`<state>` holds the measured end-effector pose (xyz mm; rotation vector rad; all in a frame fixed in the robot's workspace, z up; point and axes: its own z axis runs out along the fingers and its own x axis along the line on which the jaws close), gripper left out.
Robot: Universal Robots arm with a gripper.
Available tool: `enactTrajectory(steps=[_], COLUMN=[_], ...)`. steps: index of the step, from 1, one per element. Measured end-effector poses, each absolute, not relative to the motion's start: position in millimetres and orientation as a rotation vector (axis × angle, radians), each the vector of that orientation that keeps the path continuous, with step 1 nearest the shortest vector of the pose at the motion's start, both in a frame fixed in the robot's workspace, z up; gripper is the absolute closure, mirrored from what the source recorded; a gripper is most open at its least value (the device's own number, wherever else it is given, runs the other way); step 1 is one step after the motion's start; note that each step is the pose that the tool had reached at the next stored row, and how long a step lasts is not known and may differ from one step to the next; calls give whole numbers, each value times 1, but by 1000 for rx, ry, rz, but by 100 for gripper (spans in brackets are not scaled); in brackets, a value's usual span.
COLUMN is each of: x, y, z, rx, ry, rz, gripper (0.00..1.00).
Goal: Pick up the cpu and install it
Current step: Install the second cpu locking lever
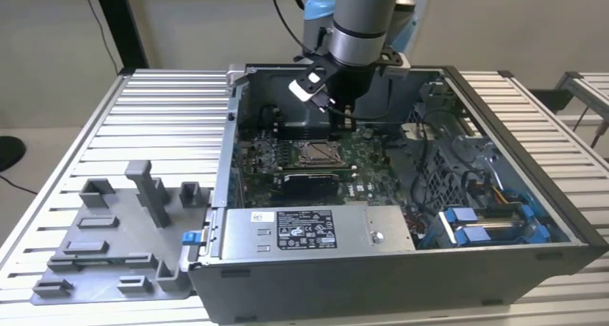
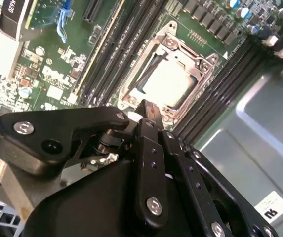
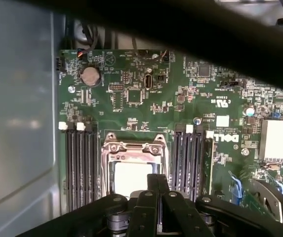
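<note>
The cpu [image 2: 170, 83] is seen seated in the socket [image 2: 131, 81]; gripper [image 2: 148, 114] is held just above, jaws together, nothing clamped. Square seating w/ frame should be checked.

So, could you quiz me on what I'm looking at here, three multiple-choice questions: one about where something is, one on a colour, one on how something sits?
1. Where does the gripper hang?
A. over a grey tray
B. over the socket inside the computer case
C. beside the table

2. What colour is the circuit board?
A. red
B. green
C. yellow

3. How does the cpu sit?
A. standing on edge
B. carried in mid-air
C. lying flat in the socket

Answers:
1 B: both wrist views look past the gripper onto the socket.
2 B: the board is green in every view.
3 C: its silvery top lies level within the metal frame.
</note>
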<state>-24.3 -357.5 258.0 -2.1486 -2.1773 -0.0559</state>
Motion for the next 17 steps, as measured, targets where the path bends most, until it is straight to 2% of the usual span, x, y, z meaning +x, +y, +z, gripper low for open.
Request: enactTrajectory(steps=[17], x=[-52], y=[-364], z=[265], rx=[-2140], ry=[-2169], rz=[-65], gripper=[100])
